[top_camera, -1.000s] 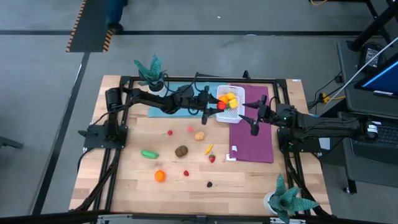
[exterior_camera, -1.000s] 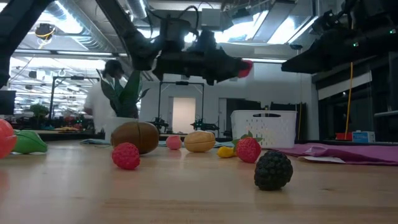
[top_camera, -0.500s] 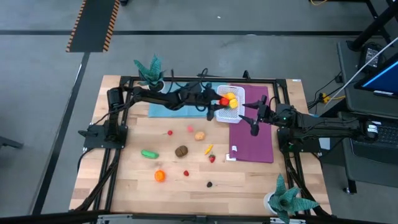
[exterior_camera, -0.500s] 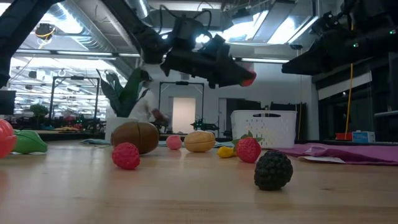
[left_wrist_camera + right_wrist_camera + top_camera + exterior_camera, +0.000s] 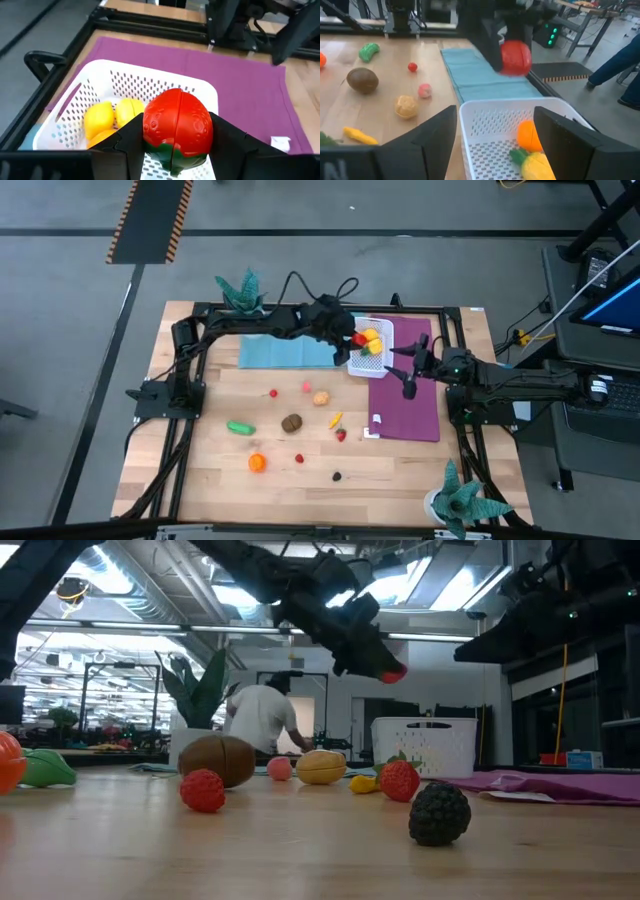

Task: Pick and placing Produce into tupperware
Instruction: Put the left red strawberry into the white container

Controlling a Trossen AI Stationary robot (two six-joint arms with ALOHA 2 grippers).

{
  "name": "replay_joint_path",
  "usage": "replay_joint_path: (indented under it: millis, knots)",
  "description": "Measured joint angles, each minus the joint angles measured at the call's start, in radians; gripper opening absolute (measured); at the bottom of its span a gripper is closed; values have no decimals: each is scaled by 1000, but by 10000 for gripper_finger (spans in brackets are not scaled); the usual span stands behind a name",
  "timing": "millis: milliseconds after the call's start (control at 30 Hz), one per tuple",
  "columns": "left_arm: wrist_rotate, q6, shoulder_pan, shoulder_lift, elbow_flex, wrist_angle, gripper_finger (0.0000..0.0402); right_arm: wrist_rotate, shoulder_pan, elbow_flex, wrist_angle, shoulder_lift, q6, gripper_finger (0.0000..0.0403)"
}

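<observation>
Tomato (image 5: 177, 127), red with a green base, sits clamped in our left gripper (image 5: 175, 145) above the white tupperware (image 5: 75, 100); next we release, while our right gripper (image 5: 407, 376) waits, jaws spread, just beside the container.

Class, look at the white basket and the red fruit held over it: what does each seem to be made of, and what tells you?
White basket: looks like moulded plastic, matte, its walls pierced with rows of small holes. Red toy tomato in the left claw: probably hard plastic, smooth and slightly glossy, with a seam down the middle and a moulded green base.
</observation>
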Motion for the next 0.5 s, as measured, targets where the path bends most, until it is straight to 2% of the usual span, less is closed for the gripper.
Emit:
replay_joint_path:
  millis: [200,500]
  knots:
    - [1,30,0,0,92,-188,165,0,0,0,-22,0,0,265]
    - [10,33,-3,15,97,-169,165,0,0,0,-22,0,0,265]
